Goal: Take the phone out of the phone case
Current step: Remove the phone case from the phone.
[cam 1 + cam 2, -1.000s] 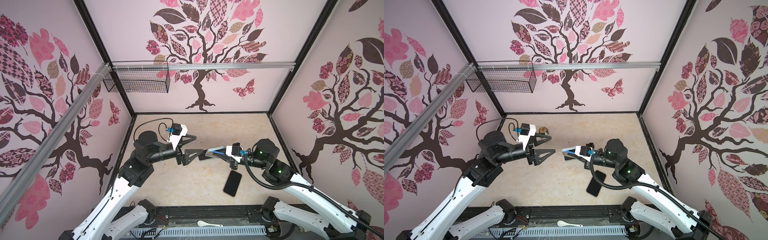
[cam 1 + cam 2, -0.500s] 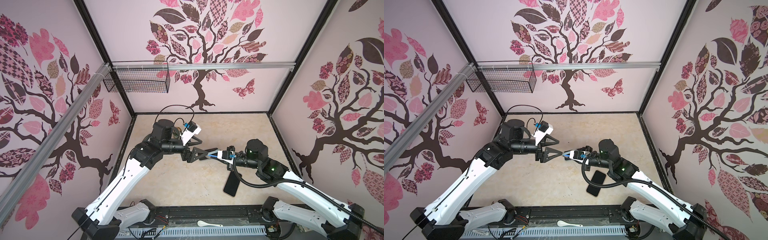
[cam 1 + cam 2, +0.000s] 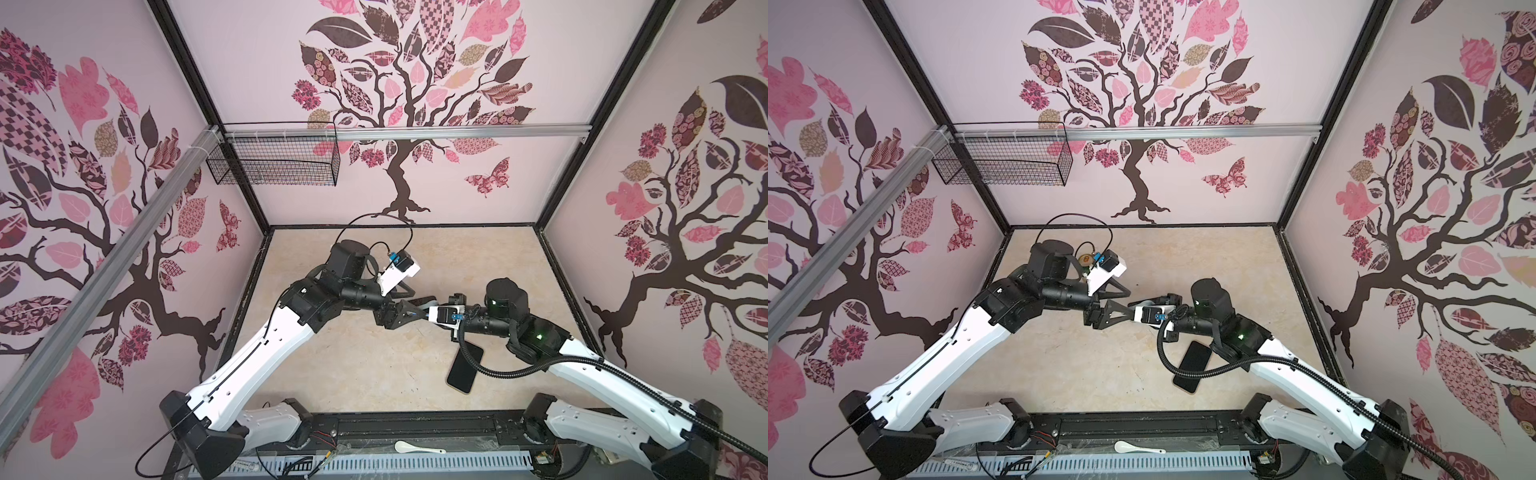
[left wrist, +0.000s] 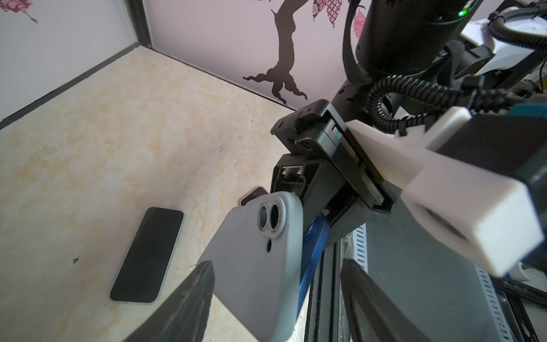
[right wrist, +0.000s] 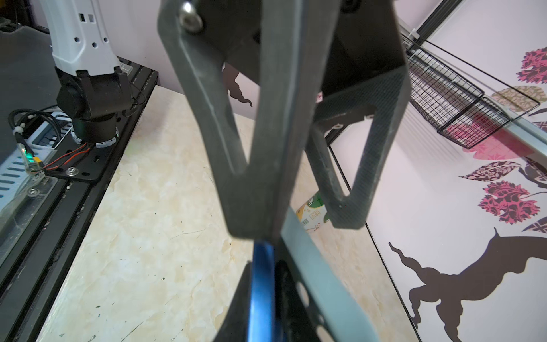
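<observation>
Another phone lies flat on the surface point(image 4: 118, 133), dark face up, close by the right arm, nothing touching it. The case with its phone is in the air between the arms. Right claw point(image 5: 263, 293) is pinched tight on it near the camera-cutout end. Left claw point(image 4: 276, 266) is spread wide, fingers either side of the free end, not clamped as far as I can see. Case looks light and rubbery, so expect flex and twist; pinch across the flat back, not the thin rim. Phone looks stiff and slick; if it needs moving, take it by the long edges.
</observation>
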Robot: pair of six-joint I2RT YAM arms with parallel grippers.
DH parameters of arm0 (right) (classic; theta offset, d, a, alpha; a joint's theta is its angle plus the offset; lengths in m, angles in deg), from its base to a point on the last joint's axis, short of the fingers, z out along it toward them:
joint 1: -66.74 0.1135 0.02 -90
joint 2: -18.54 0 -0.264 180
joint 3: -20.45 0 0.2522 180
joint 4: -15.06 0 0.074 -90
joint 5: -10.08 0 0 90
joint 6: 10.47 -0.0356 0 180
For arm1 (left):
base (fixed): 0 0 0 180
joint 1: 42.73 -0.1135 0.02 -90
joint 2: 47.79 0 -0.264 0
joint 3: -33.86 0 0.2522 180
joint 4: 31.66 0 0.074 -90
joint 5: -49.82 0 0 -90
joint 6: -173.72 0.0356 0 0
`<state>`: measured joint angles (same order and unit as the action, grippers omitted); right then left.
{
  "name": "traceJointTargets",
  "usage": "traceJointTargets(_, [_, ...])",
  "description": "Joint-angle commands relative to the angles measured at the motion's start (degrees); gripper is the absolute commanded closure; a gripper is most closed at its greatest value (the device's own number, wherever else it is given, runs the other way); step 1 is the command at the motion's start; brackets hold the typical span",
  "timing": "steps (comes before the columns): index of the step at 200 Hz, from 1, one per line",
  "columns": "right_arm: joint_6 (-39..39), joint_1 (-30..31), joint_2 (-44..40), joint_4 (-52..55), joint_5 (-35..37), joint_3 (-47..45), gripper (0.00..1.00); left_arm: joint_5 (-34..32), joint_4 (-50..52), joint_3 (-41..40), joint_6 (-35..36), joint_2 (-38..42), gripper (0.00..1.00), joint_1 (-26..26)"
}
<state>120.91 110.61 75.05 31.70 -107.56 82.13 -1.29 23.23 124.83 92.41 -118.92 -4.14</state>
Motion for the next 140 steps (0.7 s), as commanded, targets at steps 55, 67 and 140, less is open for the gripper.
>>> traceJointTargets(55, [0.3, 0.4, -0.1, -1.4, -2.2, 1.6, 1.0, -3.1, 0.7, 3.5, 1.8, -2.3, 0.41, 1.7])
traceJointTargets(67, [0.3, 0.4, -0.1, -1.3, -2.3, 1.5, 1.0, -3.8, 0.7, 3.5, 1.9, -2.6, 0.42, 1.7])
traceJointTargets(140, [0.1, 0.4, 0.3, -1.3, -3.7, 1.7, 1.0, -5.9, 1.6, 4.2, 2.8, -4.5, 0.5, 2.1])
